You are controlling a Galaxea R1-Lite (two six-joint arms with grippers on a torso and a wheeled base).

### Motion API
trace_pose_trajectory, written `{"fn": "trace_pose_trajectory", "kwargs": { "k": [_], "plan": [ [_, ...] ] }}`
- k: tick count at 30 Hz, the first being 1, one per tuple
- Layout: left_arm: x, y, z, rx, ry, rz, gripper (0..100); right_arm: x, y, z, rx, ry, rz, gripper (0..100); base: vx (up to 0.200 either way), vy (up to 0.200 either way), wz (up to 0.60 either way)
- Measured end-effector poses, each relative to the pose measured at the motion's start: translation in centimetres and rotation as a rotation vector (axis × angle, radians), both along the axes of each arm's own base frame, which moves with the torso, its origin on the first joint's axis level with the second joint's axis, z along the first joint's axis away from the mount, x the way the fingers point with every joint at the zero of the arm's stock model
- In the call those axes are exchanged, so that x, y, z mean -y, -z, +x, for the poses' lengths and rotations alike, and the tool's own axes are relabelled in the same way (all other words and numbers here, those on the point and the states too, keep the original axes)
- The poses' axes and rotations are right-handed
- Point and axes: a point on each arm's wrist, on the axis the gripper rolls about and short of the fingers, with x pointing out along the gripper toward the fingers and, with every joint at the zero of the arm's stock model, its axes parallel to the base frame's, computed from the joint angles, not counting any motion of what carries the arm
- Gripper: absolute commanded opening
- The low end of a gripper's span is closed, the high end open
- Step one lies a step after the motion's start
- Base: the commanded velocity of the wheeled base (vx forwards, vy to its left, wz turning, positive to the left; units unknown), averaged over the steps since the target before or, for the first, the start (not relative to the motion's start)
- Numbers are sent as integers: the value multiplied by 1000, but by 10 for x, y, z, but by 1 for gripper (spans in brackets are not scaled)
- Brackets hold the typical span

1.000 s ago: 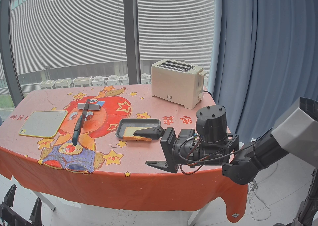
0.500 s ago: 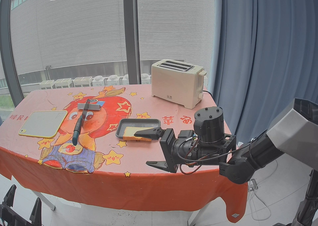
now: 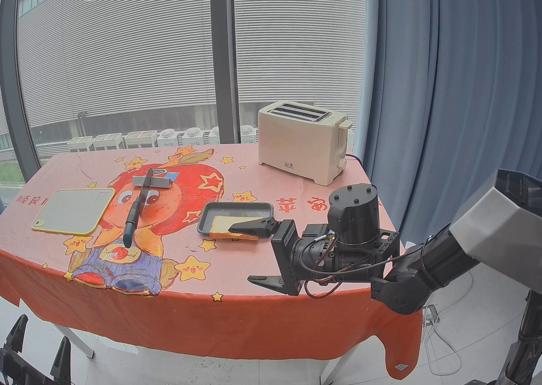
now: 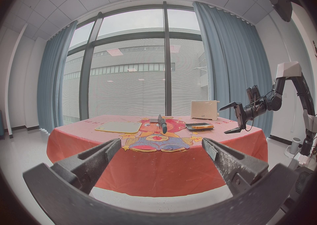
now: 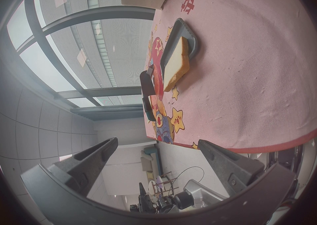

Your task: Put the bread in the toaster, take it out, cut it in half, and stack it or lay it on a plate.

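A table (image 3: 254, 177) under an orange cartoon cloth stands against a tall window (image 3: 113, 36), with a blue curtain (image 3: 451, 64) close along its right side. The toaster (image 3: 302, 140) sits at the far right corner, near the edge. Your bread (image 3: 220, 227) lies in a grey tray (image 3: 234, 208) toward the front, its near end propped on the tray's rim. Bare cloth separates the tray from the toaster. Your right claw (image 3: 240, 252) hangs above the front right edge, turned sideways, spread wide and empty, both fingers still short of the bread. A knife (image 3: 134, 214) and a board (image 3: 73, 210) lie well to the left. Your left claw (image 4: 160, 146) is low before the table, wide open, empty.
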Motion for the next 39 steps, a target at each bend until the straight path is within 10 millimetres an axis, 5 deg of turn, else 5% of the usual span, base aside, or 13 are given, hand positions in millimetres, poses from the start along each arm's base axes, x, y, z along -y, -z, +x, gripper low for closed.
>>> {"fn": "trace_pose_trajectory", "kwargs": {
  "k": [39],
  "plan": [
    [0,0,0,0,0,0,100,-13,17,50,-62,104,68,100,0,0,0]
  ]
}}
